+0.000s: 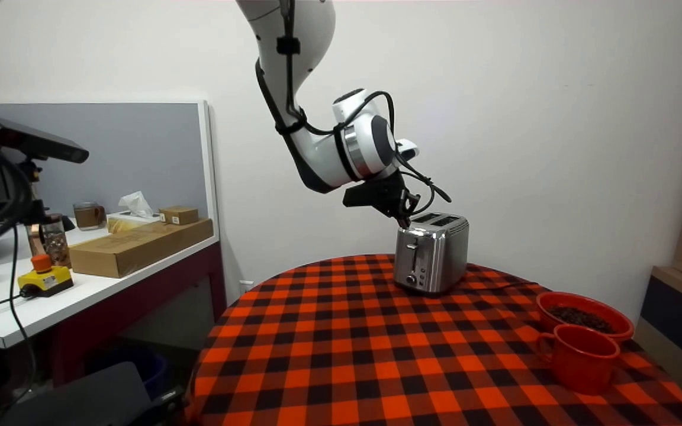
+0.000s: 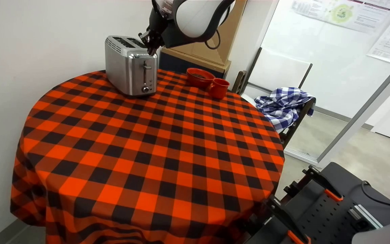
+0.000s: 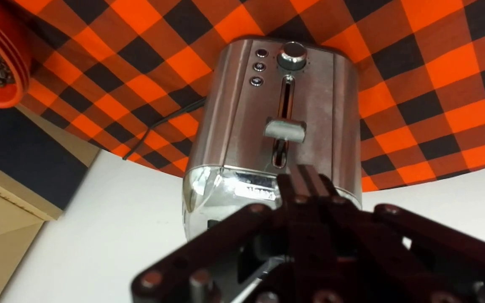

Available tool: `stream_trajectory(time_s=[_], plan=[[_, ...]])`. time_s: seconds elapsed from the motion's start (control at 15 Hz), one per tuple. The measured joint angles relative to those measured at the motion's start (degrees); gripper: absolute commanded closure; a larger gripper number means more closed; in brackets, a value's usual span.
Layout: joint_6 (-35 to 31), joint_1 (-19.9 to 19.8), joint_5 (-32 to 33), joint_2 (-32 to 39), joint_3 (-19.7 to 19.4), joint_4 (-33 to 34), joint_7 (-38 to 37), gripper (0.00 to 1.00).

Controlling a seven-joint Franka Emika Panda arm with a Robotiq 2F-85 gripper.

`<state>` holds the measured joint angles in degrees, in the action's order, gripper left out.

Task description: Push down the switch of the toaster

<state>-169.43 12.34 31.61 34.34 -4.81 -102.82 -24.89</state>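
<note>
Toaster [image 1: 433,260] on tablecloth [image 1: 341,343], mug [image 2: 219,89] beside bowl [image 2: 194,81]

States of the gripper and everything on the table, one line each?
Gripper, shut
Toaster, upright, no bread showing
Toaster lever, up, not pushed down
Toaster cord, laid out, far end hidden
Red bowl, upright, holding small dark pieces
Red mug, upright, inside mostly hidden
Checked tablecloth, spread, draping over the edge

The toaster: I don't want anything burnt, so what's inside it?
Both exterior views show two dark slots in the top of the toaster, nothing sticking out. Its body hides their depths, so whether something sits low inside cannot be told.
</note>
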Motion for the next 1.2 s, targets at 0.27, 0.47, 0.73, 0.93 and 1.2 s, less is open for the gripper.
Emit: stream_trajectory(time_s=[0.27, 0.47, 0.73, 0.93, 1.2], plan=[[3.2, 0.0, -0.4, 4.0, 0.0, 5.3, 0.0, 1.0], [5.1, 1.0, -5.8, 6.4, -1.1, 8.6, 2.9, 1.0], [8.1, 1.6, -10.4, 9.1, -1.3, 12.4, 6.4, 1.0], [10.8, 1.6, -12.0, 10.9, -1.2, 15.1, 8.3, 1.0], [14.8, 1.7, -12.3, 13.2, -0.9, 18.4, 10.6, 1.0]])
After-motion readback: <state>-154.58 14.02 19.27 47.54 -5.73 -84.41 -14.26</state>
